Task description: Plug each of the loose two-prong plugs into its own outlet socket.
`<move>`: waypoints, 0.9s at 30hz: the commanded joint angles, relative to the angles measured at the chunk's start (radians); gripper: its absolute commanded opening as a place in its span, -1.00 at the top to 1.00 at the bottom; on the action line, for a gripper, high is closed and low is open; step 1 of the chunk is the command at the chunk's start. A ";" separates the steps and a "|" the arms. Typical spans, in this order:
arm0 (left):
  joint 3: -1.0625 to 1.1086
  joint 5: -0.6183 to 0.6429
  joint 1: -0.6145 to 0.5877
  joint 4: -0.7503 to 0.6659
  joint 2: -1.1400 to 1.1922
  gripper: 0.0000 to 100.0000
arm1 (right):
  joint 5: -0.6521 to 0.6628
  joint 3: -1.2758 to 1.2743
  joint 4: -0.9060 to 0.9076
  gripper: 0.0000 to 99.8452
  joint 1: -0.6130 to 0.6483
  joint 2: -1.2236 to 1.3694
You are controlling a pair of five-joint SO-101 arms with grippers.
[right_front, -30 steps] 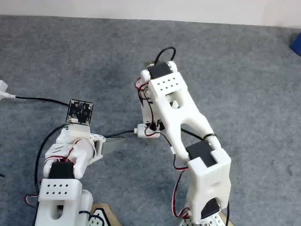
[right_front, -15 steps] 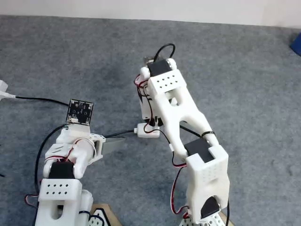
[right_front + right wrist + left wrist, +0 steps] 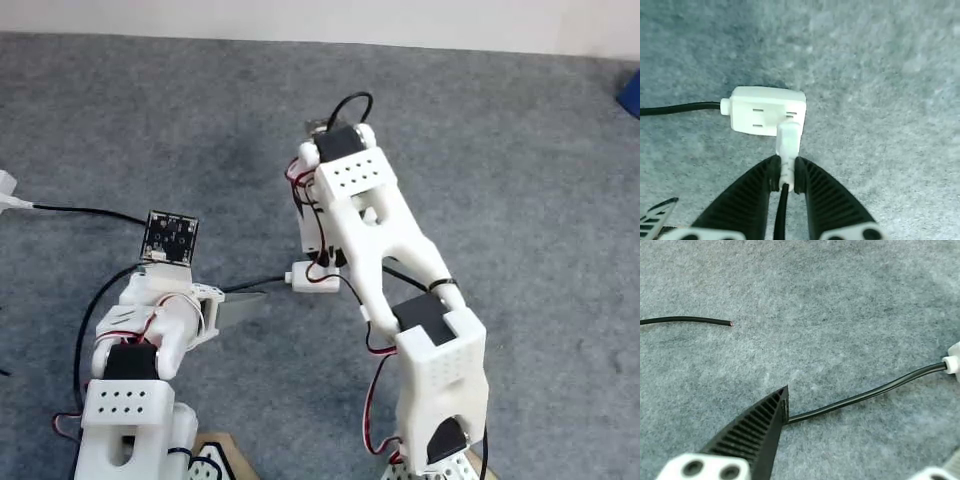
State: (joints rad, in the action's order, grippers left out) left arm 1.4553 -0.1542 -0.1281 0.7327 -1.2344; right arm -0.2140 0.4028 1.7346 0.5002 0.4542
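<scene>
— Right wrist view: how is the right gripper (image 3: 785,173) found?
— Clamped on the white plug (image 3: 788,141), its nose touching the outlet block (image 3: 760,117). Prongs should be kept square to the slots and pressed straight.

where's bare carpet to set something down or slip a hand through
Free: the grey carpet right of the right arm, out to the blue object at the edge, and the far strip along the pale border. Crowded: between the arms, where the white outlet block, its black cable and the right gripper clamping the white two-prong plug sit.
</scene>
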 commanded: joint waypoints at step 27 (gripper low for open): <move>-0.005 0.003 -0.008 -0.014 -0.010 -0.01 | 0.017 0.150 0.018 0.98 -0.004 0.275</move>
State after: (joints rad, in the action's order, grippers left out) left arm 1.4553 -0.1542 -0.1281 0.7327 -1.2344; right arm -0.2110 0.4994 1.7100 0.4772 0.7426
